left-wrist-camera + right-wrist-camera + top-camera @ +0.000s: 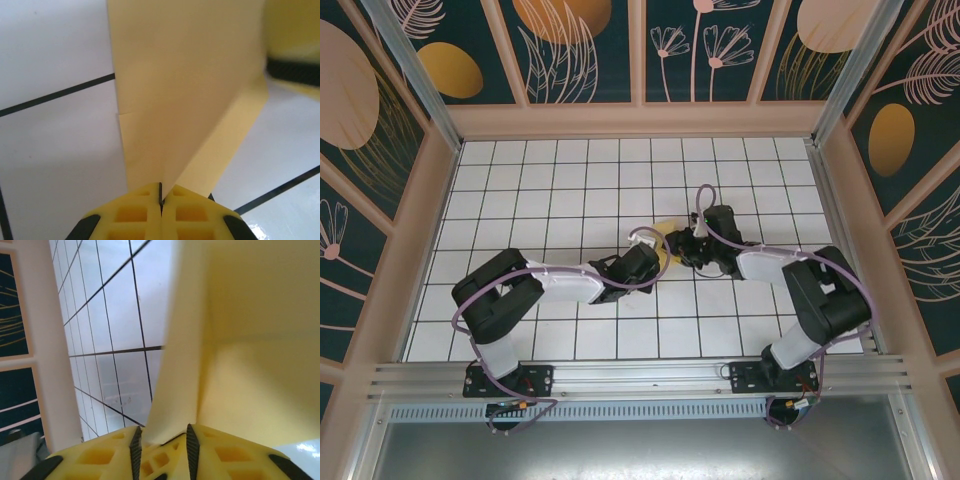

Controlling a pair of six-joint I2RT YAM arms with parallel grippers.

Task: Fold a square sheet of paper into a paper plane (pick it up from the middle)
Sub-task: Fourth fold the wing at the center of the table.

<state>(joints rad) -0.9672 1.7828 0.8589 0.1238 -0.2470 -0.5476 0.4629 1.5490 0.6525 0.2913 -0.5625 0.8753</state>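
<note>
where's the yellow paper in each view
top external: yellow paper is a small patch near the middle of the white grid table.
left wrist: upper middle, narrowing down into the shut left gripper.
right wrist: right half, its lower edge between the parted jaws of the right gripper.
shared landmark: the table's black grid lines.
</note>
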